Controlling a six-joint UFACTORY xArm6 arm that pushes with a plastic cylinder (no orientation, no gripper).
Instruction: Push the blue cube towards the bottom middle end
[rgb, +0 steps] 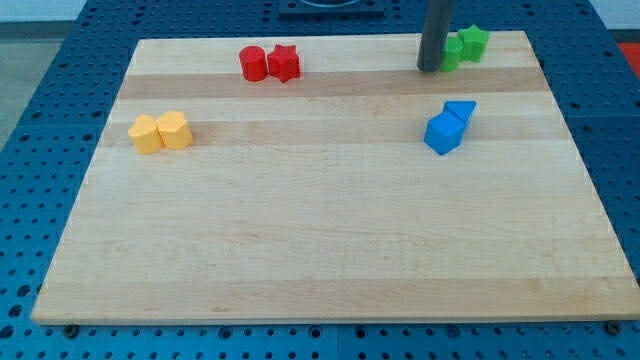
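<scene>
my tip (430, 69) sits well above the blue cube (442, 132), touching the green blocks (463, 46) i think. it's a bare rod, nothing pinched. Blue cube touches the blue triangular block (461, 110), right of the yellow pair (160, 132)

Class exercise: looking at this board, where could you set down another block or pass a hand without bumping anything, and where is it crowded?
Free: the whole lower half of the board, below the yellow blocks and blue blocks, and the middle stretch between those pairs. Crowded: the top edge, with the red blocks, and my tip touching the green blocks.
</scene>
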